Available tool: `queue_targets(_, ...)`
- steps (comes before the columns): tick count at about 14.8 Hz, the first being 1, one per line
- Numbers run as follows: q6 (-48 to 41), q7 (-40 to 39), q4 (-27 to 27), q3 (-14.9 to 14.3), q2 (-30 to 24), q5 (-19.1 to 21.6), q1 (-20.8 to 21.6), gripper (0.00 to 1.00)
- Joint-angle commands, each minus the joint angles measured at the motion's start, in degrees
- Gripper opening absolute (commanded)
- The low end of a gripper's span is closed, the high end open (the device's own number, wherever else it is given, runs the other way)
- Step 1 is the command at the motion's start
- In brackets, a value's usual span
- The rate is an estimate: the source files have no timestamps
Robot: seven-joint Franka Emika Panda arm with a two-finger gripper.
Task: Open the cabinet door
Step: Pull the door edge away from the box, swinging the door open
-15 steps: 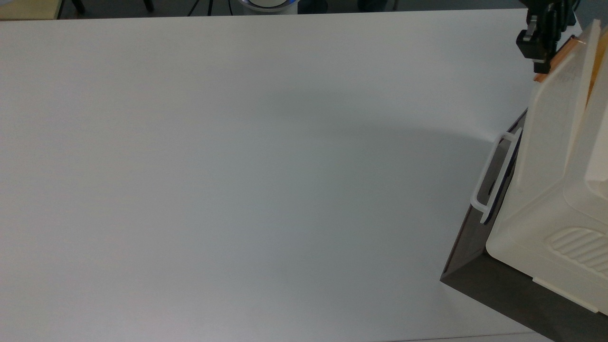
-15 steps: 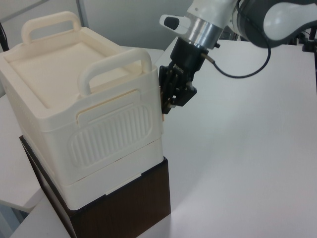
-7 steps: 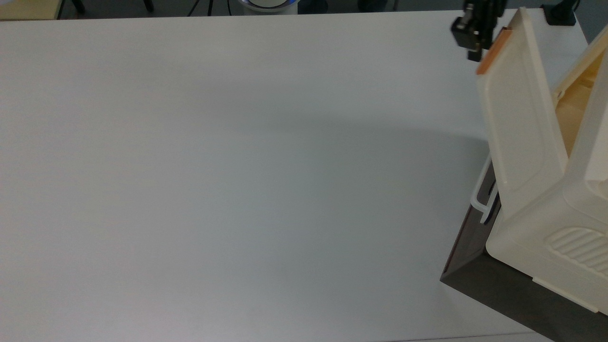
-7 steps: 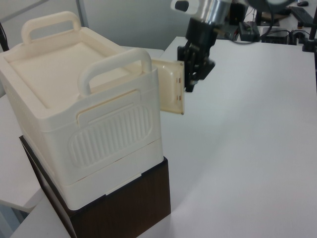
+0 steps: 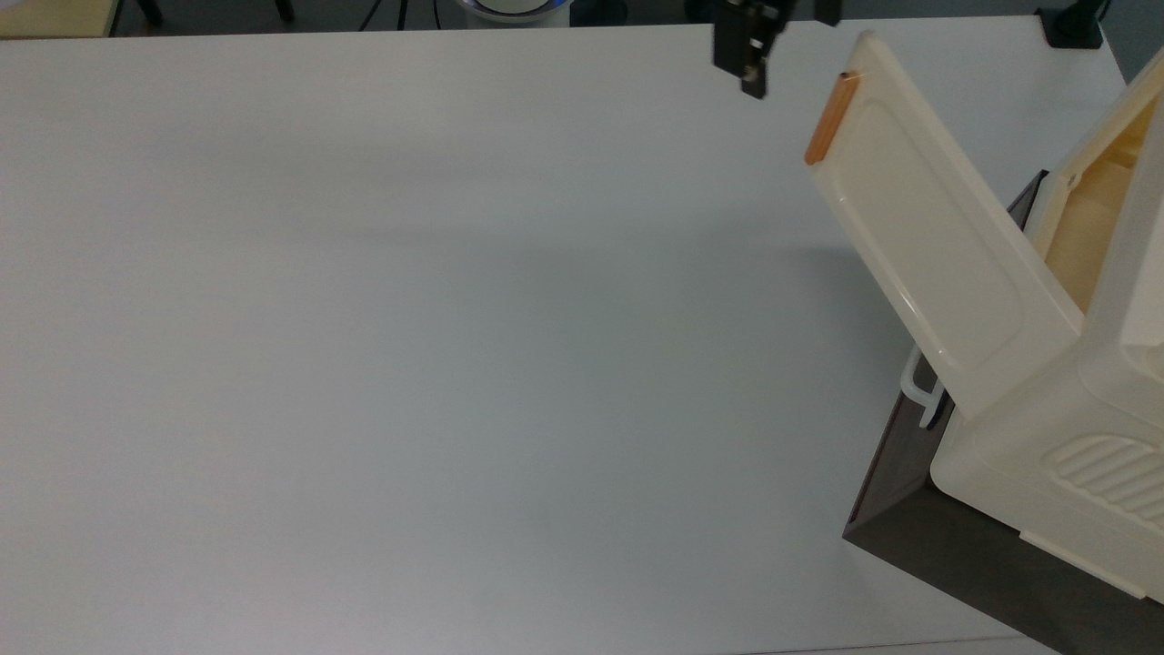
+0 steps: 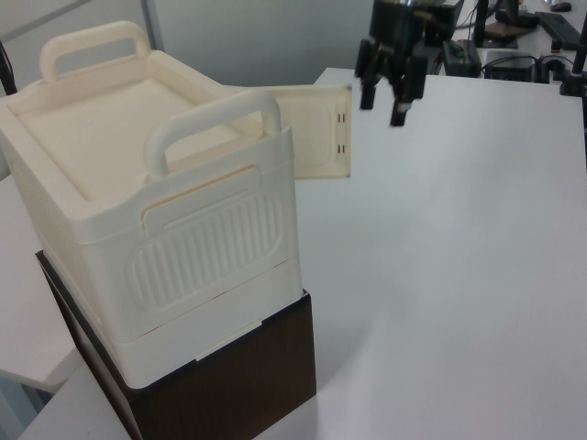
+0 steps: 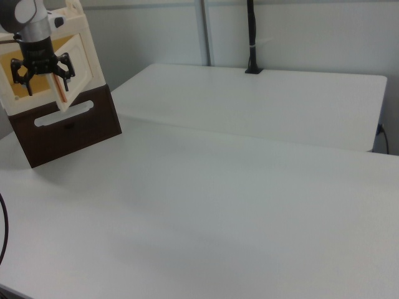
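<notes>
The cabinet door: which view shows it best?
The top view: the cabinet door swings wide open, its whole outer face and orange handle visible. The left view shows its inner side; the right view has it partly behind the gripper.

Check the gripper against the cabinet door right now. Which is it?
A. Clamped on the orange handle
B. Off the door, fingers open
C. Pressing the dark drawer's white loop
B: the gripper hangs with its fingers spread, apart from the swung-out cabinet door and its orange handle.

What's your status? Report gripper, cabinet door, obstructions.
Gripper open, holding nothing, clear of the handle. Cabinet door swung wide open. White table in front, nothing blocking the door.
</notes>
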Motion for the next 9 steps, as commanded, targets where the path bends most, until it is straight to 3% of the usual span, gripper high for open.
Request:
queue_targets(1,-7.3,-0.2,-1.9,-0.1,-4.1,-1.8,-3.8,1.0)
queue_targets(6,-16.6,0.3,-1.7,-0.1,-7.9,-6.7,-9.4,1.0)
queue_targets(9,-16.9,6.1,-1.6,-0.1,-8.8,-9.6,-14.1,1.0)
